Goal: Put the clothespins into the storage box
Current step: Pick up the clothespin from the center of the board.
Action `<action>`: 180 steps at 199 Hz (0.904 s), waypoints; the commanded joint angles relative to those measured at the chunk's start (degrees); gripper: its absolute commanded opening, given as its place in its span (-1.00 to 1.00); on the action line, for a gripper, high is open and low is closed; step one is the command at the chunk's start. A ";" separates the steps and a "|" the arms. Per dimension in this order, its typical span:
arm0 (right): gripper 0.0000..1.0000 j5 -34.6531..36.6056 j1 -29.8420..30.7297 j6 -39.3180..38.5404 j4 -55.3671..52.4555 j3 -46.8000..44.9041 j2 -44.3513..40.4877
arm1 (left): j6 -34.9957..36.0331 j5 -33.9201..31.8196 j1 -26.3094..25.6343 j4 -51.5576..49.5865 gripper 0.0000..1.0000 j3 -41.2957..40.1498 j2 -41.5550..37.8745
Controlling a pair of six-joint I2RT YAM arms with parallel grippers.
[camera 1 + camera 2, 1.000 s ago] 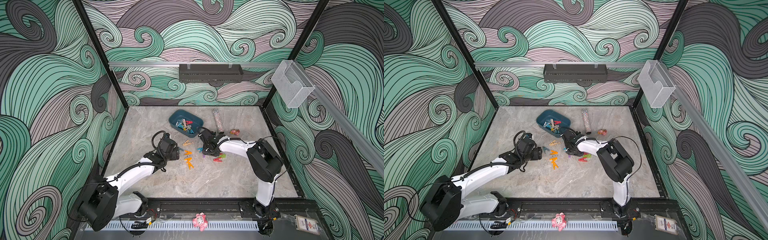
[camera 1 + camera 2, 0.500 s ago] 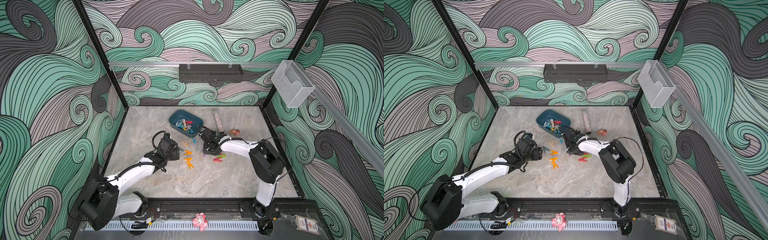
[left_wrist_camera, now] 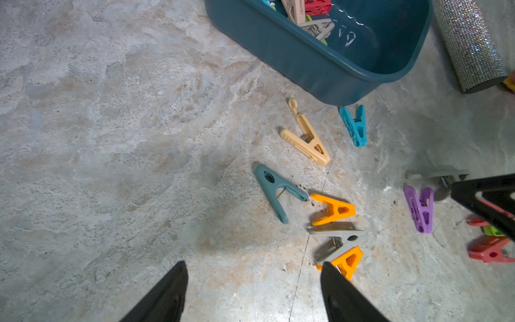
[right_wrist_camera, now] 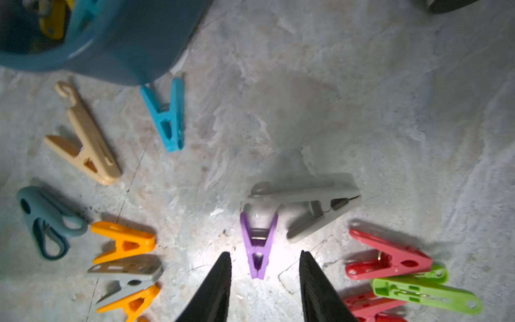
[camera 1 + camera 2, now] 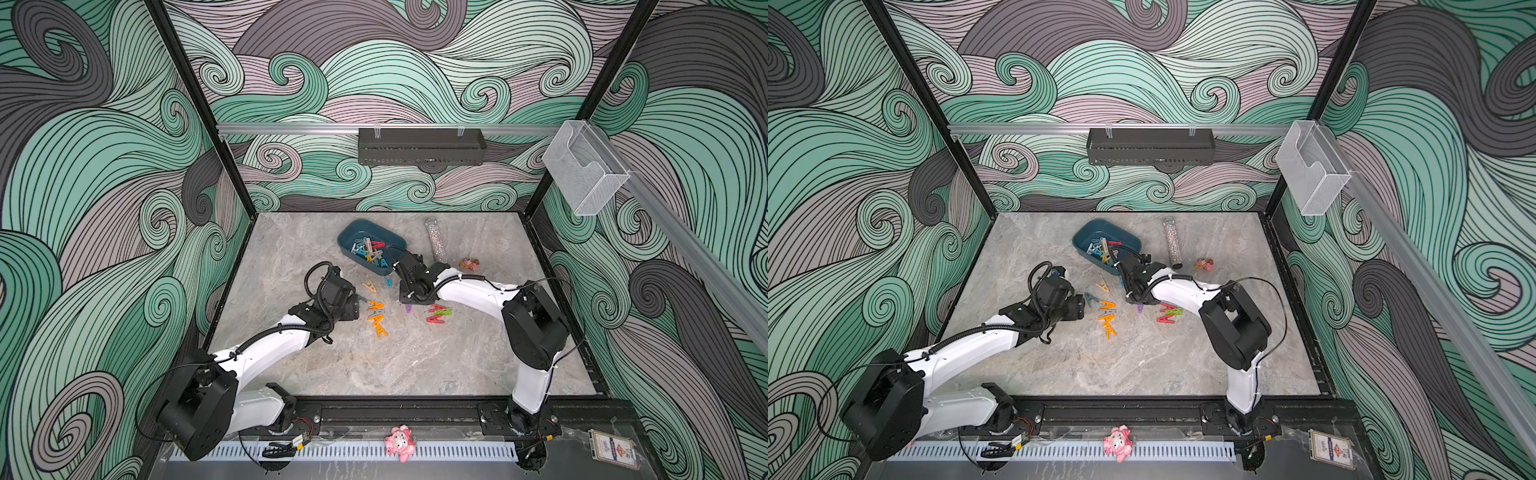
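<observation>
Here left pincer [image 3: 253, 263] and right pincer [image 4: 264, 253] gape empty; purple clothespin [image 4: 257, 242] between right's tips, storage box [image 4: 133, 50] near.

Storage box [image 5: 1087, 236] holds several clothespins [image 5: 1100, 249], w/ more loose on the table [image 5: 1163, 365] btwn L gripper [image 5: 1082, 306] and R gripper [image 5: 1133, 297], the latter seemingly just over a purple peg [image 5: 1140, 308], jaws not discernible.

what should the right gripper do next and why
Probably ease the right gripper down and close it: its open jaws already straddle the narrow end of the purple pin, which lies flat and not yet gripped.
</observation>
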 commanded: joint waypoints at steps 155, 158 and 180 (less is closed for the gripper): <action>-0.44 -2.87 0.97 3.75 0.41 -0.02 6.88 | -0.30 -0.31 -0.80 0.79 0.54 1.37 1.00; -0.45 -2.96 0.92 3.75 0.55 -0.03 6.92 | -0.29 -0.35 -0.82 0.79 0.54 1.42 0.98; -0.51 -3.07 0.97 3.50 0.80 -0.12 6.34 | -0.04 -0.43 -0.82 0.70 0.54 1.49 1.10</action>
